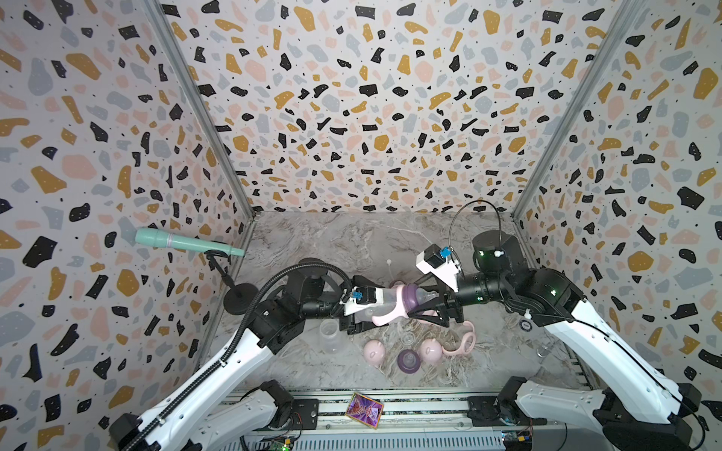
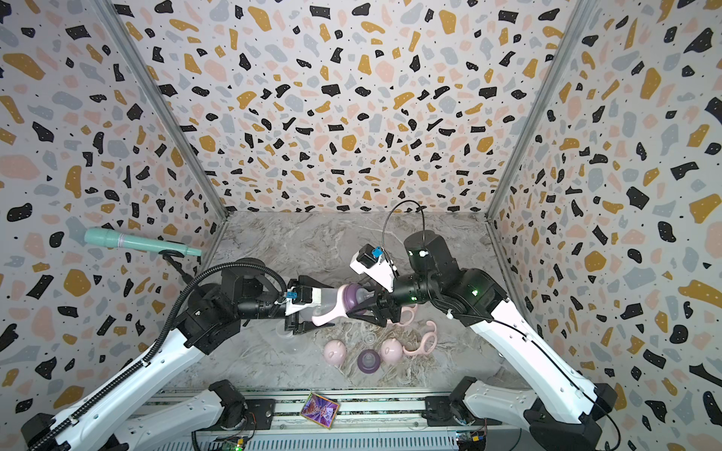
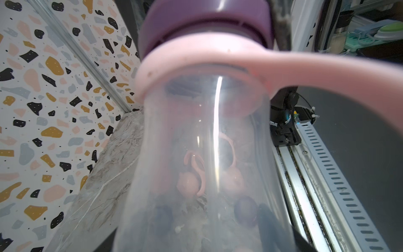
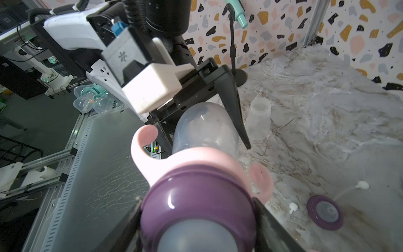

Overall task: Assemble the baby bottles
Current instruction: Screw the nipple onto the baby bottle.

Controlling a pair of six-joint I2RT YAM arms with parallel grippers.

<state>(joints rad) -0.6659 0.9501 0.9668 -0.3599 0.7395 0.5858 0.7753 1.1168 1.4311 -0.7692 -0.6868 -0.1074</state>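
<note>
My right gripper (image 1: 416, 298) clamps the ring (image 1: 408, 295). My left gripper (image 1: 365, 306) clamps the bottle (image 1: 385, 300), held level above the table (image 1: 312, 242). The collar (image 1: 385, 319) sits on its neck. In my judgement the cap is still to fit. Two caps (image 1: 374, 351), two spare rings (image 1: 408, 359), a loose collar (image 1: 463, 343) and an empty bottle (image 1: 330, 336) await assembly.

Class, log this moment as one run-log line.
left claw: grips clear bottle | right claw: grips purple teat ring | pink collar: on bottle neck | pink caps: loose on table

Top views: looking down from high at the front, both covering the marble tabletop (image 1: 312, 242).
Wrist views: facing each other at close range — sharing the held bottle (image 3: 202, 152).
</note>
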